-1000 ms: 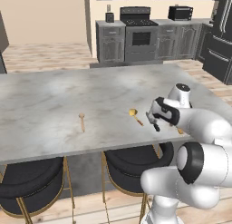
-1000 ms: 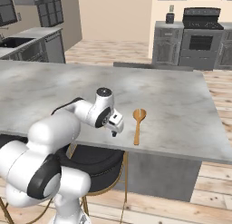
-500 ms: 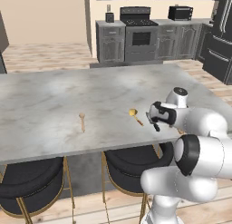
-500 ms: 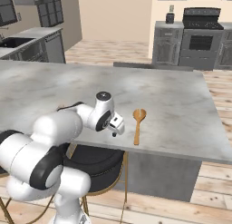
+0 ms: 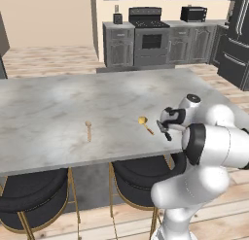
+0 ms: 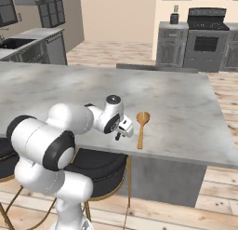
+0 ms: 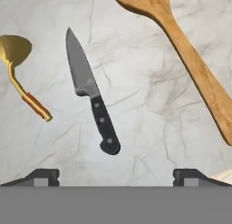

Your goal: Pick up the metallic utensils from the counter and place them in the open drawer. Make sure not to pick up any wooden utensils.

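Observation:
The metallic utensil, a small knife [image 7: 93, 107] with a grey blade and black handle, lies flat on the pale marbled counter [image 5: 58, 103], directly below my gripper [image 7: 116, 177]. The gripper is open, its two fingertips [image 7: 43, 177] apart on either side of the handle end and above it. A long wooden spoon [image 7: 195, 69] lies right of the knife, and a small golden-tan scoop [image 7: 18, 69] lies to its left. My gripper [image 5: 165, 128] hovers low by the counter's near edge, close to the long spoon [image 6: 141, 127]. The open drawer is out of view.
Another small wooden spoon [image 5: 88, 129] lies farther left on the counter [image 6: 186, 103], and the scoop [image 5: 145, 123] sits just left of the hand. Black stools with gold legs [image 5: 34, 205] stand under the near edge. Dark cabinets and a stove [image 5: 151, 37] line the far wall.
The hand has edged slightly left and lower toward the counter. Its jaws stay open, and the utensils have not moved.

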{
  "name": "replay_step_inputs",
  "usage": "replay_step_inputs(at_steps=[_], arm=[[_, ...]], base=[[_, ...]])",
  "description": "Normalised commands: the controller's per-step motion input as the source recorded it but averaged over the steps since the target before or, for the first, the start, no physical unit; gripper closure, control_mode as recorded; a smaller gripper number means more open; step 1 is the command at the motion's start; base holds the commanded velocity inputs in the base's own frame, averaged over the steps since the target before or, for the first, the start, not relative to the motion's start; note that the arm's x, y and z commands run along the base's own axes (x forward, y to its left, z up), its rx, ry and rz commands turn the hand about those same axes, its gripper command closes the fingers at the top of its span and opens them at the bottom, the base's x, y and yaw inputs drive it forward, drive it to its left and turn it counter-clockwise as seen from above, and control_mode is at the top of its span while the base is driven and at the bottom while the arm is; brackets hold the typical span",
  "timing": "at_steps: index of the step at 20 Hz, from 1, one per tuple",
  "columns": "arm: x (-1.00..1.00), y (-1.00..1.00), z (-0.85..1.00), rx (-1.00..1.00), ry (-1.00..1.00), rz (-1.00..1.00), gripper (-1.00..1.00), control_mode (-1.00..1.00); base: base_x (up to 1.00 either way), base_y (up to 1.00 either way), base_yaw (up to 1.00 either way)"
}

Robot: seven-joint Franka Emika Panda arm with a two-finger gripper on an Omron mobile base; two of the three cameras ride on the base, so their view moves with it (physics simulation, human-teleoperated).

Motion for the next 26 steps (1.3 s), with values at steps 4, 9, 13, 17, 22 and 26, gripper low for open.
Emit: replay_step_inputs(at_steps=[4,9,13,17,22,26], arm=[[0.29,0.00,-0.32,0.00,0.00,0.00,-1.00,-1.00],[0.27,0.02,-0.36,0.00,-0.01,0.00,-1.00,-1.00],[0.27,0.02,-0.38,0.00,0.00,0.00,-1.00,-1.00],[0.24,0.10,-0.44,-0.02,-0.01,0.00,-1.00,-1.00],[0.23,0.20,-0.57,-0.06,-0.01,0.00,1.00,-1.00],[0.13,0.06,-0.49,-0.02,-0.01,0.01,1.00,-1.00]], base=[[0.00,0.00,0.00],[0.00,0.00,0.00],[0.00,0.00,0.00],[0.00,0.00,0.00],[0.00,0.00,0.00],[0.00,0.00,0.00]])
